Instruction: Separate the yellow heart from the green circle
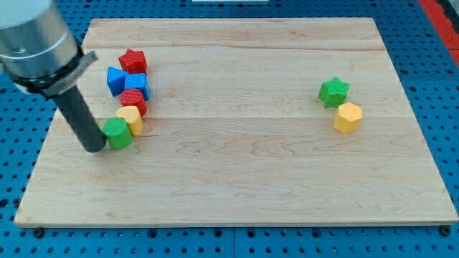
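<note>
My tip point(94, 147) rests on the counter point(237, 179), touching the view's left side of the green circle point(117, 133); this end effector is a bare rod, nothing pinched. The yellow heart point(130, 118) touches the circle. Behind crowd a red block point(133, 101), its shape unclear, two blue blocks point(136, 85) point(115, 79) and a red star point(133, 61). Well apart at the view's right sit a yellow hexagon point(348, 117) and green star point(333, 92).

wooden board point(237, 179) carrying eight small coloured blocks.
</note>
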You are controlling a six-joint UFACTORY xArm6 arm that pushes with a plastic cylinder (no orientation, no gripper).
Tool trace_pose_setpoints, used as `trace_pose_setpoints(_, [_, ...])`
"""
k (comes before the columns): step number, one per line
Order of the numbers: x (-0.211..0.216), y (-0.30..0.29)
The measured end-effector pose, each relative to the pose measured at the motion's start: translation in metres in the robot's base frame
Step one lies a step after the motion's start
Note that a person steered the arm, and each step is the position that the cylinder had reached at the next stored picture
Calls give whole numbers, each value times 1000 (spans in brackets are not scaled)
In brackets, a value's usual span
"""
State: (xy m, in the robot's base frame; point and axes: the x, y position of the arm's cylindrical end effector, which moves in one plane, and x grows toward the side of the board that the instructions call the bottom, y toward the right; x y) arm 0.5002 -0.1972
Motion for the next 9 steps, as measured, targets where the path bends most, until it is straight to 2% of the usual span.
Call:
trace_pose_setpoints(1, [3, 0])
trace_pose_setpoints(2, [28, -44])
trace_pose_setpoints(3, [49, -53])
trace_pose_setpoints(4, [44, -9])
trace_pose_setpoints(5, [41, 2])
trace_pose_setpoints(6, [12, 2])
trace_pose_setpoints(8, [-84, 2])
trace_pose_setpoints(9, [-92, 2])
